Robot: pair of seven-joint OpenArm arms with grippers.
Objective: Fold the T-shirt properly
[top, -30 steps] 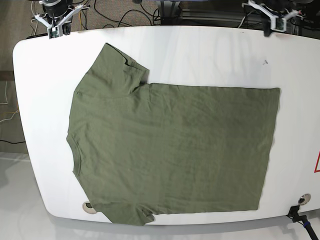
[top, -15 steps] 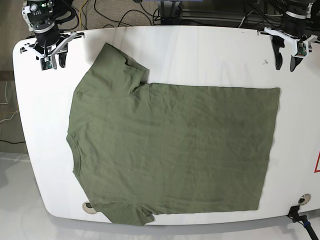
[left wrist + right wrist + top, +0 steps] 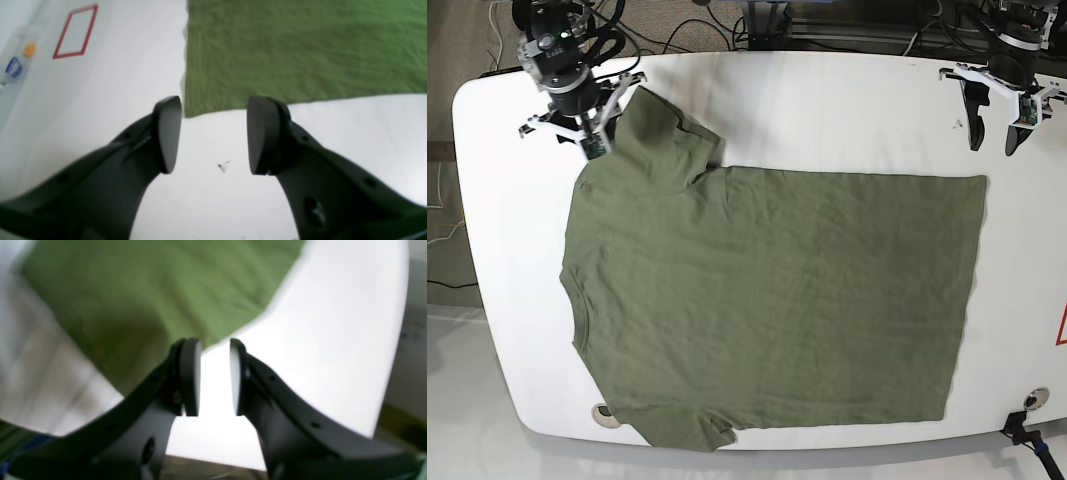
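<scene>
1. White tabletop [image 3: 827,110]: supports the garment, as in the earlier frame.
2. Olive-green short-sleeved T-shirt [image 3: 777,300]: lies spread across the tabletop, neckline toward the base view's left; unchanged in position.
3. Left gripper [image 3: 995,145]: jaws parted, grasping nothing, near the shirt's hem corner; slightly lower in the base view than before.
4. Right gripper [image 3: 603,142]: fingers apart, grasping nothing; now shifted inward, overlapping the upper sleeve in the base view. It is above the shirt, not in contact.
</scene>
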